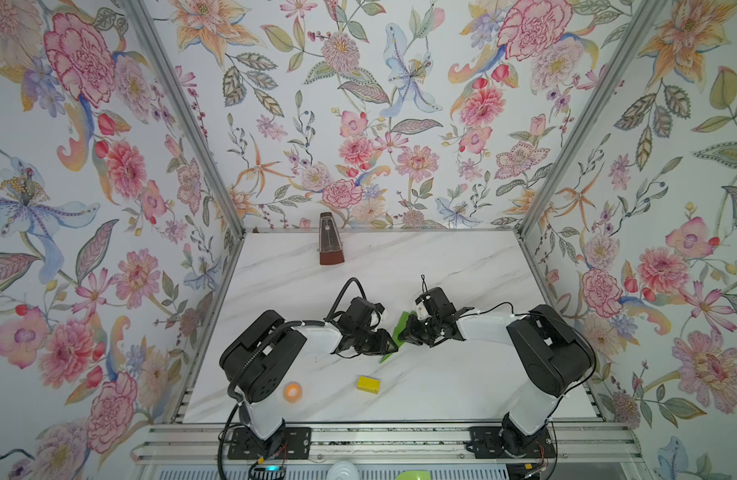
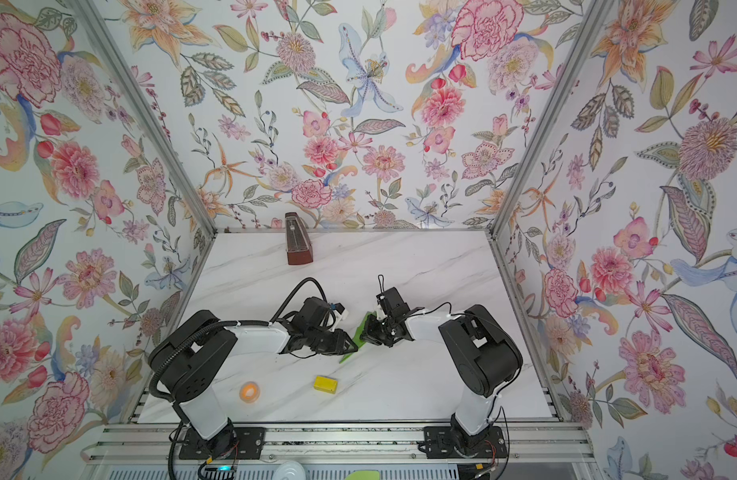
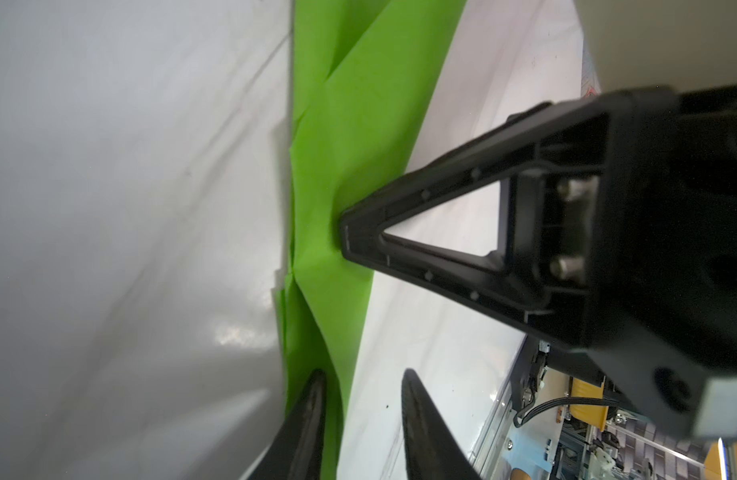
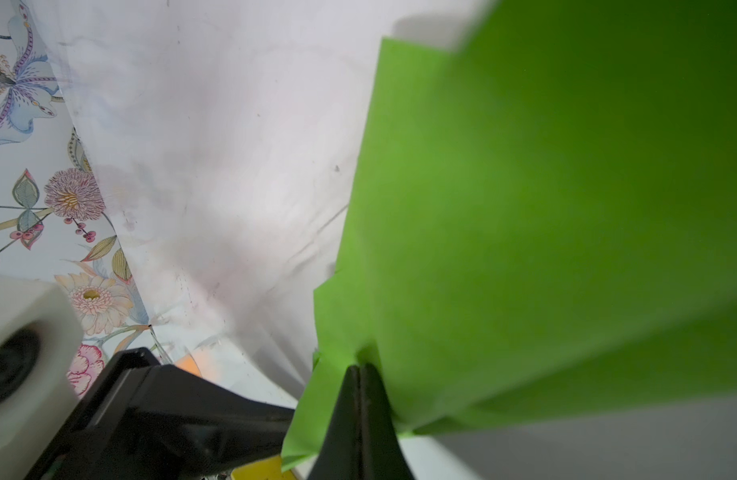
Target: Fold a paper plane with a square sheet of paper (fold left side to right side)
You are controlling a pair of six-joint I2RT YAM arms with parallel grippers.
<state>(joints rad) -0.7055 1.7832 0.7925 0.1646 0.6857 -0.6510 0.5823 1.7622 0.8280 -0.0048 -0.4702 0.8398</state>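
The lime-green paper (image 1: 401, 322) (image 2: 363, 327) is folded into a narrow pointed strip with creases and stands on edge at mid-table between both grippers. My right gripper (image 4: 360, 369) is shut on the paper (image 4: 524, 208) near its lower folds. The same gripper's (image 1: 407, 331) (image 2: 369, 331) black finger (image 3: 360, 237) meets the paper (image 3: 350, 124) from the side in the left wrist view. My left gripper (image 3: 362, 376) (image 1: 392, 341) (image 2: 351, 338) is open, one fingertip (image 3: 316, 380) against the paper's edge and the other over bare table.
A small yellow block (image 1: 368, 384) (image 2: 326, 384) lies on the white marble table (image 1: 462, 386) just in front of the grippers. An orange-and-white roll (image 1: 292, 392) (image 2: 250, 392) sits by the left arm's base. A brown metronome (image 1: 330, 243) (image 2: 297, 243) stands at the back.
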